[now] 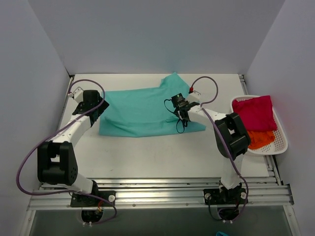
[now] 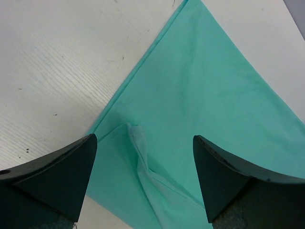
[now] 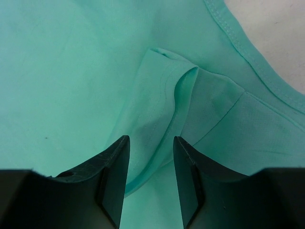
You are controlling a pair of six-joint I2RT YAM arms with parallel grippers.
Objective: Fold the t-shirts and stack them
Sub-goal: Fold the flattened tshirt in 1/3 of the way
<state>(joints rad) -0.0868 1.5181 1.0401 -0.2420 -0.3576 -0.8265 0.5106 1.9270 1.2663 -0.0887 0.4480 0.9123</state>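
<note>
- Right now the right gripper [image 3: 150,143] has its fingers partly open over a raised ridge of the teal t-shirt [image 1: 138,110] near a stitched hem at the shirt's right end.
- Over the shirt's left end, the left gripper [image 2: 143,148] hangs spread wide above a small turned-up flap of cloth, with nothing held between its fingers.
- Between the 2 grippers the shirt lies mostly flat across the far half of the bench [image 1: 147,157], 1 sleeve pointing toward the back wall.
- To fold well, I judge the left gripper should come down and catch the corner's full thickness before anything lifts. The 2 arms should then rise level and travel together, so the cloth is taut and the edges meet.
- A pinch on only 1 layer would likely drag a wrinkle across the fold.
- Well apart, at the bench's right edge, the crimson-pink t-shirt [image 1: 253,112] and the orange t-shirt [image 1: 261,138] lie in the white mesh basket [image 1: 283,145].
</note>
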